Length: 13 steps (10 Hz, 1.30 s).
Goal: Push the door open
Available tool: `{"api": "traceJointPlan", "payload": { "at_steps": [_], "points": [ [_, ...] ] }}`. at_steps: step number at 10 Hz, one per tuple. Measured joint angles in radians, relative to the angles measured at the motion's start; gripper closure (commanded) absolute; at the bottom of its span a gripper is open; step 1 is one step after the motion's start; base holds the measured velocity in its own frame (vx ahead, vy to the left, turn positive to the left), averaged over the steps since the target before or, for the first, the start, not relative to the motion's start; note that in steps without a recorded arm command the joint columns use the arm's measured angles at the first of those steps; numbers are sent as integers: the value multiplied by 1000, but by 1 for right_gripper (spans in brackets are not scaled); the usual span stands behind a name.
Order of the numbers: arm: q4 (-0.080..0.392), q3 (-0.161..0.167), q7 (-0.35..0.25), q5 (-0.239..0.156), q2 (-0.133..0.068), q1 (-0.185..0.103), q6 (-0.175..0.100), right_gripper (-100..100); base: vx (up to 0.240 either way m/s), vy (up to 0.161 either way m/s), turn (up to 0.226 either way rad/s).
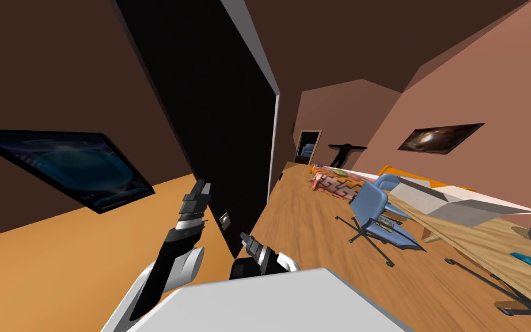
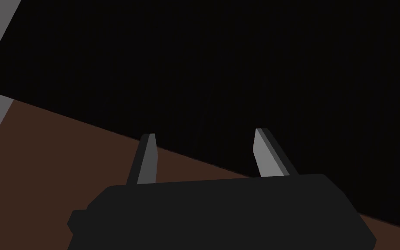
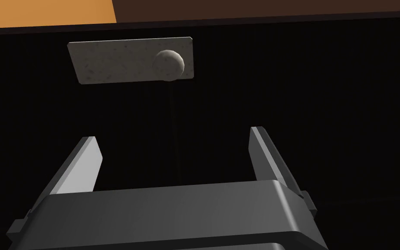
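Black door (image 1: 201, 115) sits dead ahead of both hands. The right gripper (image 3: 173, 135) is spread and empty, with the knob (image 3: 168, 65) just past its fingertips. The left gripper (image 2: 205, 133) is spread too, close to the panel. Suggest pushing flat on the panel beside the knob, not on it, since that edge should give the most leverage.

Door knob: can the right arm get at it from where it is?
Probably yes. The right tool is open and faces the black door. The knob on its plate lies just ahead of it, with nothing in between.
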Motion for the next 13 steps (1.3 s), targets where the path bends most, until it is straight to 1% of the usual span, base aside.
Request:
{"api": "traceJointPlan", "payload": {
  "at_steps": [4, 9, 10, 11, 13],
  "points": [
    [17, -9, 11, 3, 11, 2, -8, -100, 113, 143, 22],
    [43, -23, 28, 7, 27, 3, -19, -100, 123, 163, 28],
    [47, -26, 31, 8, 29, 3, -21, -100, 53, 65, -5],
    [47, -26, 32, 8, 30, 3, -21, 100, -7, -8, 0],
    [47, -26, 31, 8, 30, 3, -21, 100, -19, -25, 3]
  ]
}}
